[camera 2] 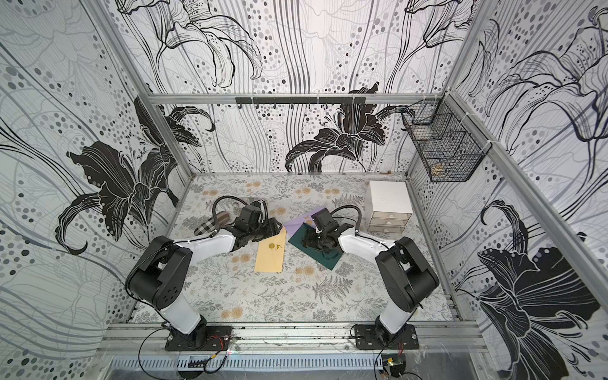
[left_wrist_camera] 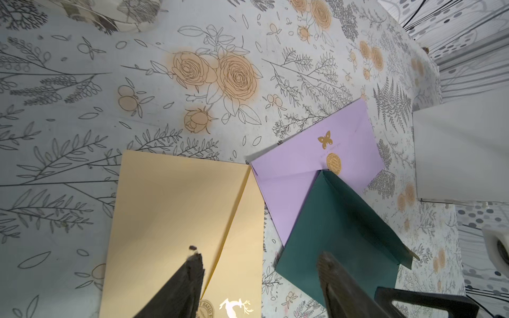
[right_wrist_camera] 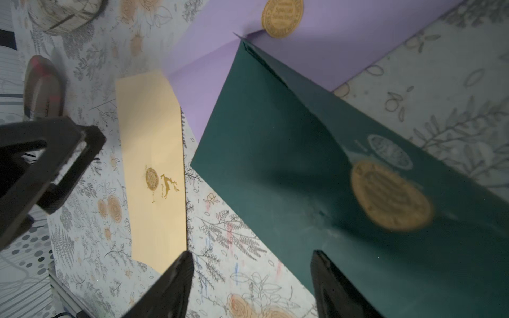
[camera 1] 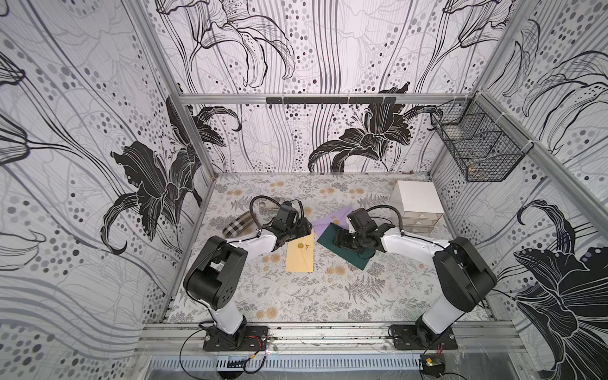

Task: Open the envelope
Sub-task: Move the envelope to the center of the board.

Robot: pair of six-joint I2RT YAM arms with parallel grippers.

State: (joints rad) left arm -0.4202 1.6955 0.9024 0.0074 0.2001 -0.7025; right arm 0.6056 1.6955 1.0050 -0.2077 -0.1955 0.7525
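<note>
Here, in both top views, the left arm (camera 1: 256, 241) rises from its base at 7 o'clock, bends at a raised elbow and reaches toward 1 o'clock. That puts the left gripper (camera 1: 297, 230) over the far end of the tan envelope (camera 1: 300, 260). The right arm (camera 1: 404, 241) mirrors it from 5 o'clock, reaching toward 10 o'clock, with the right gripper (camera 1: 342, 243) over the green envelope (camera 2: 296, 240). The tan envelope lies flat mid-table, long axis almost 12 to 6, its round seal (camera 1: 300, 245) in the far half. The green envelope runs 10 to 4, its far corner overlapping the purple envelope (camera 1: 329, 218). Bare table (camera 1: 296, 296) stretches from their near edges toward 6 o'clock. A drawer unit (camera 1: 416, 204) stands at 2 o'clock.

In the left wrist view, the fingers (left_wrist_camera: 190, 283) stand apart with nothing between them. One is in front of the tan envelope beside its diagonal flap edge, the other in front of the green envelope.

In the right wrist view, that gripper's fingers (right_wrist_camera: 173, 283) are spread too, gripping nothing. One sits beside the tan envelope's corner, the other in front of the green envelope, whose gold sticker (right_wrist_camera: 391, 195) is blurred. A strip of table separates tan from green.
</note>
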